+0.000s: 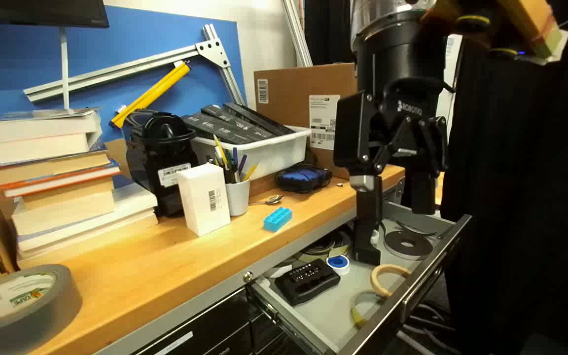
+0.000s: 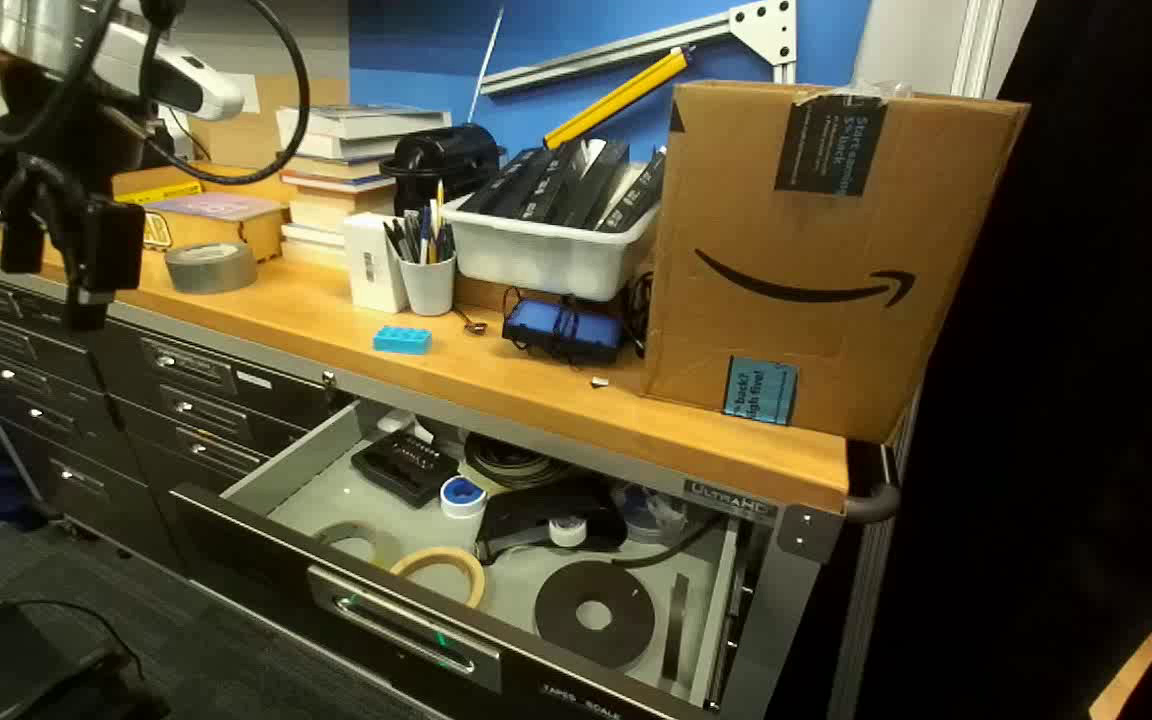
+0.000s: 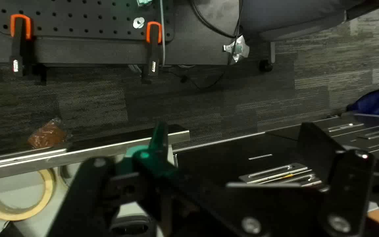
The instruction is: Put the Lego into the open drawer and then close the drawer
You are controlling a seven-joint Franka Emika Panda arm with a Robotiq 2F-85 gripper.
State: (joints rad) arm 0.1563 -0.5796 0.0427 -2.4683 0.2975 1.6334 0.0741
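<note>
Wrist view and both exterior views show the gripper (image 1: 395, 234) unclenched, its two fingers (image 1: 368, 217) parted wide. In an exterior view it hides part of the pulled-out drawer (image 1: 333, 310), which takes up the lower right of the frame. A black case (image 1: 307, 281) lies in that drawer, with a white-and-blue roll (image 1: 339, 269) just beside it and a tan tape ring (image 1: 376, 281) farther right. The Lego (image 1: 278, 219) sits near the middle of the same frame, on the wooden benchtop (image 1: 190, 271) close to its front edge, well apart from the gripper. To its left stand a white box (image 1: 204, 199) and a cup (image 1: 238, 198) of pens (image 1: 235, 162). In an exterior view a cardboard box (image 2: 836, 230) stands right of centre, and a silver tape roll (image 2: 211, 277) rests on the benchtop at left.
</note>
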